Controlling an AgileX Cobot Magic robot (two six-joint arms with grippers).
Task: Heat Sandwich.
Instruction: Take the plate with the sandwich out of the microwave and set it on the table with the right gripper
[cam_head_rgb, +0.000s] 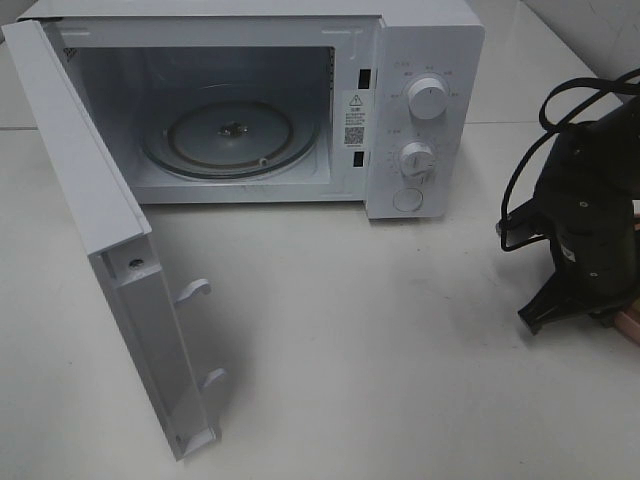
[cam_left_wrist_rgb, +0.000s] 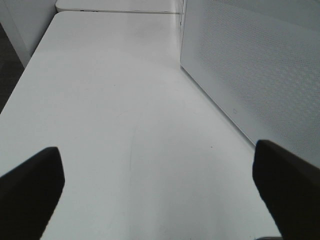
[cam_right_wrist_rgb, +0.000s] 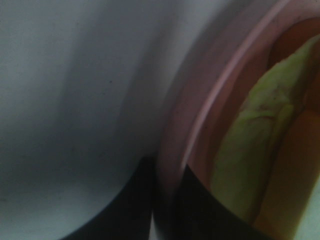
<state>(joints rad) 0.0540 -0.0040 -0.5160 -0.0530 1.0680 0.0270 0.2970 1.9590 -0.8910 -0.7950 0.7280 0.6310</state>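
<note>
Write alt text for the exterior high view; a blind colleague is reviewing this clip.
A white microwave sits on a white table, its door swung wide open toward the camera, showing a bare glass turntable inside. At the right edge, the black right hand reaches low toward the table beside a sliver of pink plate.

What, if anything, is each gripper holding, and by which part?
The right gripper grips the pink plate by its rim; the left gripper is open, holding nothing.

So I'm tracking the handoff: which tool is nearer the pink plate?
Right. The right tool sits at the pink plate, its rim between the nearly shut fingers. The left tool hangs open over bare table beside the microwave door, no plate visible there.
</note>
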